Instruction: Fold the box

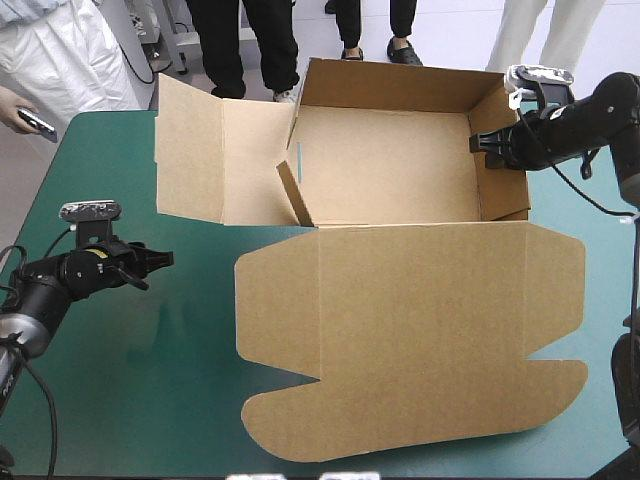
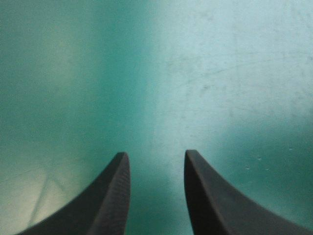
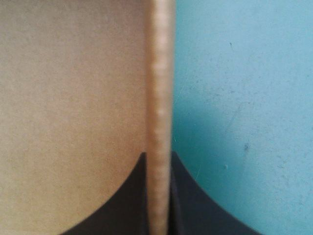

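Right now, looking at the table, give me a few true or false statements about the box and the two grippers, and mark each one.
1. The right gripper is shut on the right wall of the box. True.
2. The left gripper holds the lid. False: its fingers stand open over bare teal-green cover, apart from the box.
3. The lid lies flat on the table, on the near side of the tray. True.
4. The left panel is tucked inside the tray. False: it is spread outward past the tray's left side, not tucked.
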You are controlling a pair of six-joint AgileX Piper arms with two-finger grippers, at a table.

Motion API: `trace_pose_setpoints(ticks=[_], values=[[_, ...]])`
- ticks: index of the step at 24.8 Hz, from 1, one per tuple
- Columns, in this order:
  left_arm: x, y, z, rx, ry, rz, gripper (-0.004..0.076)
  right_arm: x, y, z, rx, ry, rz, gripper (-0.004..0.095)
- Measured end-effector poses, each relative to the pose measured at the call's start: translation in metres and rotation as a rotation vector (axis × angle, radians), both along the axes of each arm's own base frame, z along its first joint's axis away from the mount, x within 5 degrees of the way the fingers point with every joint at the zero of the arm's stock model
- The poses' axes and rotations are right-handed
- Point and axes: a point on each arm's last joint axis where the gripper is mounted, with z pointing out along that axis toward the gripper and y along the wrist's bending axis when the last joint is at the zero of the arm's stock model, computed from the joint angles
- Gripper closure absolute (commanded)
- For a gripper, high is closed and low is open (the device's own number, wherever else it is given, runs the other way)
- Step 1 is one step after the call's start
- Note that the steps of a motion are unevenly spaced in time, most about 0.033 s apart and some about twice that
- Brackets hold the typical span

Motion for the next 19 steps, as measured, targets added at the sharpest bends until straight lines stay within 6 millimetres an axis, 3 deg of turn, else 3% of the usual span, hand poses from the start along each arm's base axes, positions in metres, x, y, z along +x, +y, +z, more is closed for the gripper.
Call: trace_pose_setpoints(ticks=[4, 15, 19], values=[[0.01, -0.009, -0.01, -0.102, -0.001, -0.048, 0.0461, -0.001, 0.001, 0.001, 0.002, -0.001, 0.004, 0.0929], [0.031, -0.035, -0.016, -0.456, -0.09, -0.153, 0.0464, -0.002, 0.024, -0.03, -0.026, 0.067, 0.084, 0.0929], [0.036, -0.053, -0.015, -0.729, -0.107, -0.264, 0.0463, -0.001, 0.025, -0.031, -0.013, 0.058, 0.081, 0.093]])
